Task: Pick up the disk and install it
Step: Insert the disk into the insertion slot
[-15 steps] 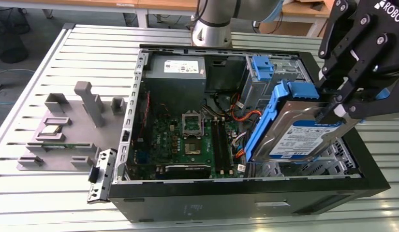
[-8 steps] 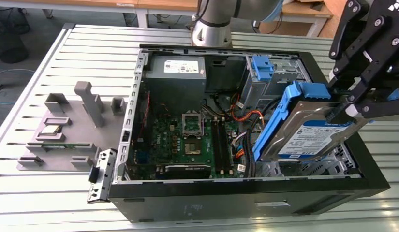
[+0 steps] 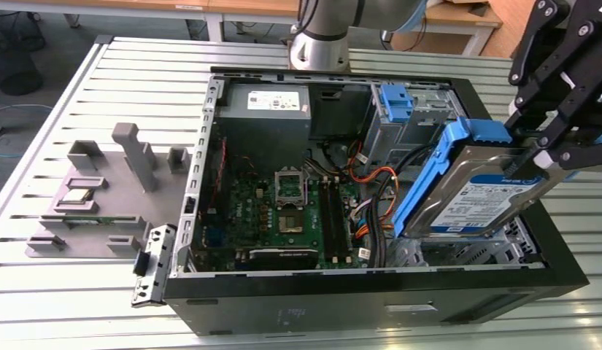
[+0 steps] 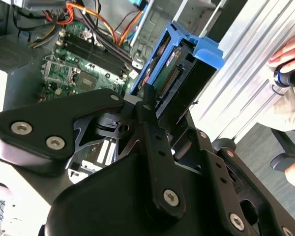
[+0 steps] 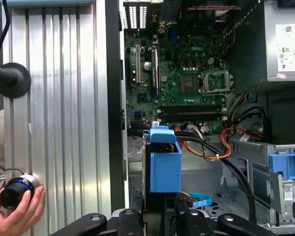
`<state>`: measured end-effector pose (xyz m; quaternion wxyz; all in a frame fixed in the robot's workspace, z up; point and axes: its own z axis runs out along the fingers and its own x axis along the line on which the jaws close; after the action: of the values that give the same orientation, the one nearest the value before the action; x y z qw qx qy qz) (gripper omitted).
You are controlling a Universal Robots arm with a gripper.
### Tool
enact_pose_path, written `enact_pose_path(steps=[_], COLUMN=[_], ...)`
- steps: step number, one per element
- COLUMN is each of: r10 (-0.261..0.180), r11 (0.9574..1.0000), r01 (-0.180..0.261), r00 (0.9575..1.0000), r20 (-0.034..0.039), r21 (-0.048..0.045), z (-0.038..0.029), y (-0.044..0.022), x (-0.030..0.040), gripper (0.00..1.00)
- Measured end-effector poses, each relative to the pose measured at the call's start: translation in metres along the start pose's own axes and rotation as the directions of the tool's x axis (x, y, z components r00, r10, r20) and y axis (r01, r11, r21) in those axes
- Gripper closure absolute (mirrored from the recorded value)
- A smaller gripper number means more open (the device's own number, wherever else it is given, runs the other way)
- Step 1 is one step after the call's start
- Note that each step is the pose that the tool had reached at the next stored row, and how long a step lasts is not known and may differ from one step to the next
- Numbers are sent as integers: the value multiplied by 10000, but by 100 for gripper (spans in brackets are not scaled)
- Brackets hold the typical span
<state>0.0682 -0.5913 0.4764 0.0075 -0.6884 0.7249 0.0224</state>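
Note:
The disk (image 3: 486,193) is a silver hard drive with a blue-and-white label in a blue plastic carrier. It hangs tilted, on edge, above the open computer case (image 3: 379,281) at the exterior view's right. My black gripper (image 3: 544,157) is shut on its upper end. Under it lies the case's metal drive bay floor (image 3: 466,255). In the second wrist view the disk (image 4: 179,73) sticks out beyond the gripper (image 4: 152,105), connector side showing. In the first wrist view the carrier of the disk (image 5: 164,164) stands just past the gripper (image 5: 162,216), over the case's cables.
A second blue bracket (image 3: 396,102) sits on the grey drive cage at the case's back. The motherboard (image 3: 291,211) and orange cables (image 3: 364,175) fill the case. A grey fixture (image 3: 106,189) stands on the slatted table. A person's hand (image 5: 14,206) holds a black knob beside the case.

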Motion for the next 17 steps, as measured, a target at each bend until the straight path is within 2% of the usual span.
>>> enact_pose_path(steps=[5, 10, 14, 17], r10=[-1, 0, -1, 3], r11=[10000, 10000, 10000, 10000], r01=[1, 0, 1, -3], r00=[10000, 10000, 10000, 10000], r20=[0, 1, -2, -1], r21=[0, 0, 1, 1], z=[14, 39, 54, 76], y=[-139, -209, -306, -337], x=[-43, -118, -129, -130], gripper=[65, 65, 65, 65])
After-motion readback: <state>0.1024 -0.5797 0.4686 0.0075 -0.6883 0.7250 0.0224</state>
